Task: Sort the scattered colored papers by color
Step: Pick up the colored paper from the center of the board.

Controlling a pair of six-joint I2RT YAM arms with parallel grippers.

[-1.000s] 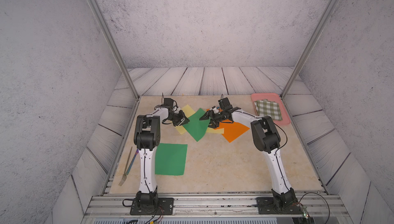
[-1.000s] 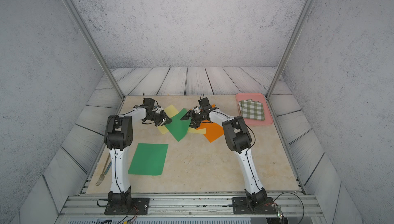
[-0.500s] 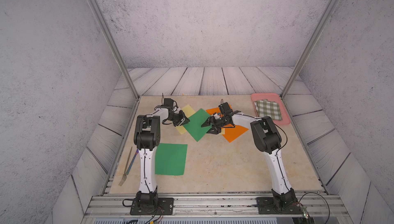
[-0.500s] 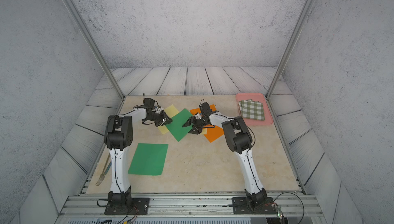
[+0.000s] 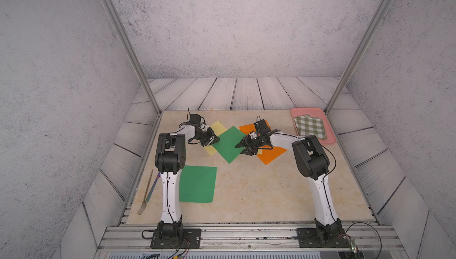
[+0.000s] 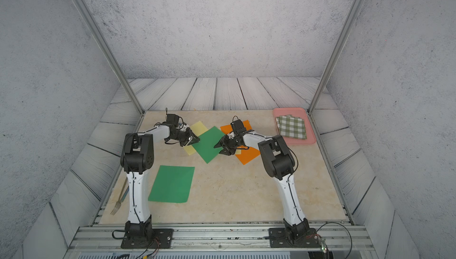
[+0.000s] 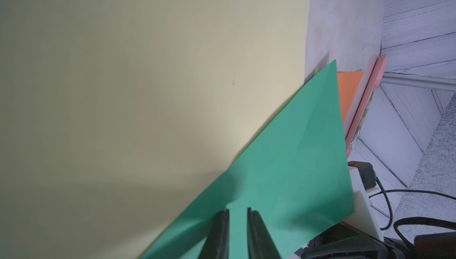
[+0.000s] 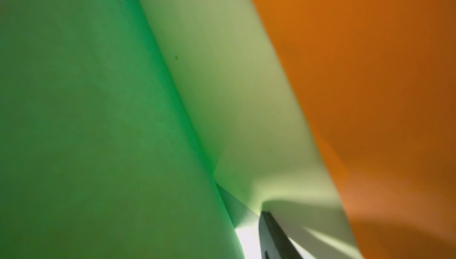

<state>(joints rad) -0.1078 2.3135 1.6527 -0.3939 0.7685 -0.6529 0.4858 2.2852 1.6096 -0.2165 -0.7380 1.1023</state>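
Note:
In both top views a green paper (image 5: 228,144) (image 6: 208,144) lies tilted across a pale yellow paper (image 5: 218,127), next to two orange papers (image 5: 271,155) (image 5: 246,128). Another green paper (image 5: 197,183) lies flat at the front left. My left gripper (image 5: 215,139) (image 7: 238,209) rests its tips on the tilted green sheet's left corner, jaws a narrow gap apart. My right gripper (image 5: 243,148) stands open at that sheet's right corner. In the right wrist view one finger (image 8: 271,235) shows below the raised green edge (image 8: 86,97), over yellow (image 8: 222,72) and orange (image 8: 370,72).
A pink tray (image 5: 308,111) with a green-and-white checked cloth (image 5: 311,127) sits at the back right corner. A fork (image 5: 146,191) lies along the table's left edge. Metal posts stand at both back corners.
My right gripper has come down and toward the front, from over the green sheet's right part to its right corner, its jaws narrowing. The left gripper has stayed put.

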